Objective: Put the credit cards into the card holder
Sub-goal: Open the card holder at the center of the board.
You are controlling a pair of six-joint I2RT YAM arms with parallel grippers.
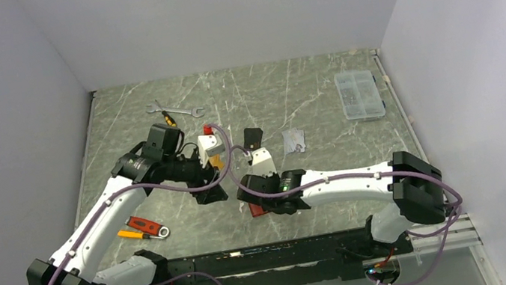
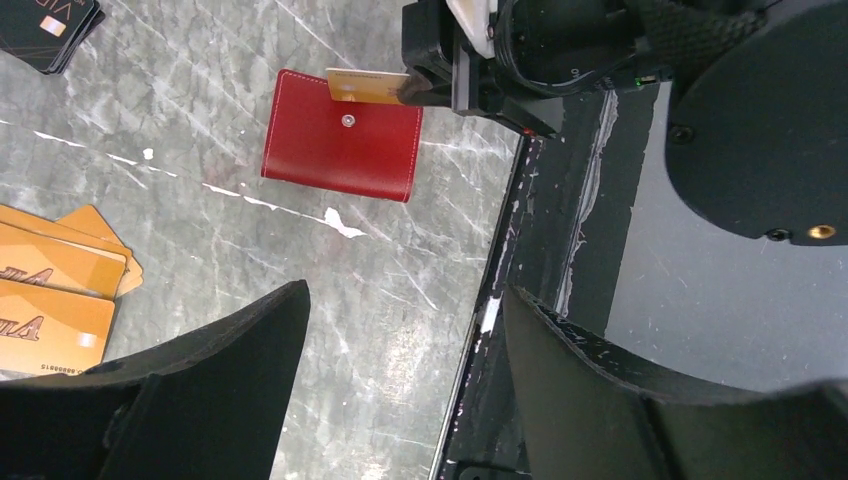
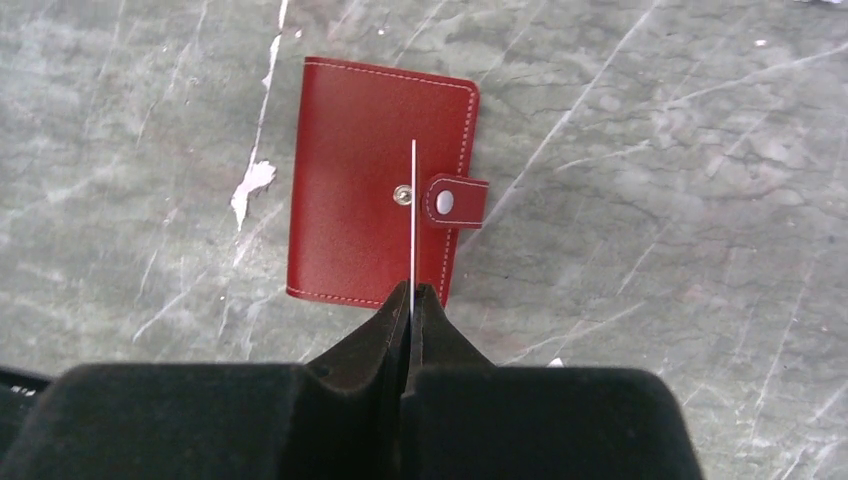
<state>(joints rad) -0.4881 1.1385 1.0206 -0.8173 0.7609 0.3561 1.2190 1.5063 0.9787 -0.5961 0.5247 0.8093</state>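
The right pincer (image 3: 411,295) is clenching an orange credit card (image 2: 362,86) on edge directly over the dark-red card holder (image 3: 350,220). The holder is lying folded flat on the marbled desk (image 2: 200,120) near its front edge, its snap tab sitting beside the stud rather than on it. Whether the card is touching the leather cannot be told. The left pincer (image 2: 400,300) is hanging released just beside, its fingers spread wide with nothing between them. A fanned stack of orange cards (image 2: 55,290) is lying near the left pincer, and black cards (image 2: 45,25) are resting farther back, well apart from the holder.
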